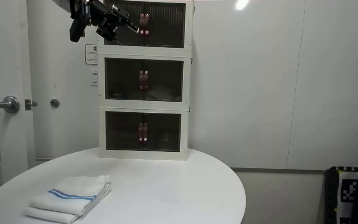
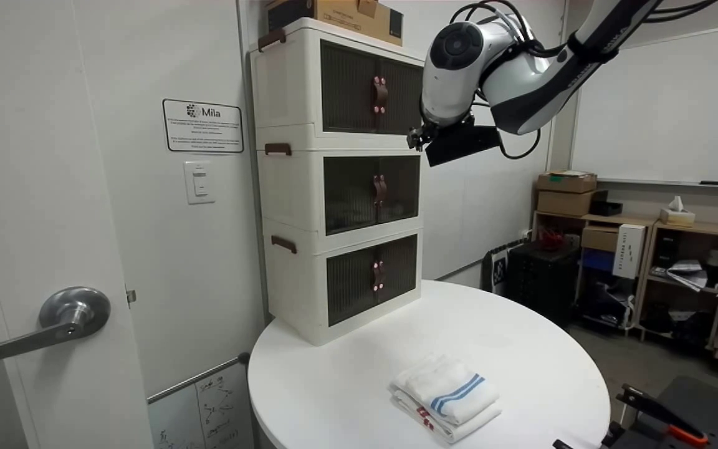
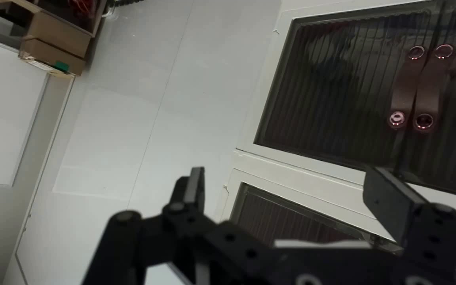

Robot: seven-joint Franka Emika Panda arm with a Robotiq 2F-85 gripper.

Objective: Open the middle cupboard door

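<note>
The middle cupboard door (image 1: 164,81) is shut in both exterior views (image 2: 351,193). Its white frame holds two dark ribbed leaves, with paired brown handles (image 1: 143,80) at the centre seam. The wrist picture stands upside down; the door at its upper right seems to be the middle one (image 3: 331,91), with both handles (image 3: 414,89) visible. My gripper (image 3: 286,174) is open and empty, its fingers spread wide. In the exterior views it hangs at the height of the top unit (image 1: 130,37), in front of the cupboards (image 2: 416,138), touching nothing visible.
The identical top door (image 1: 166,25) and bottom door (image 1: 162,133) are shut. The stack stands on a round white table (image 1: 179,186) with a folded white towel (image 1: 70,194) near its front. A cardboard box (image 2: 359,19) lies on top of the stack.
</note>
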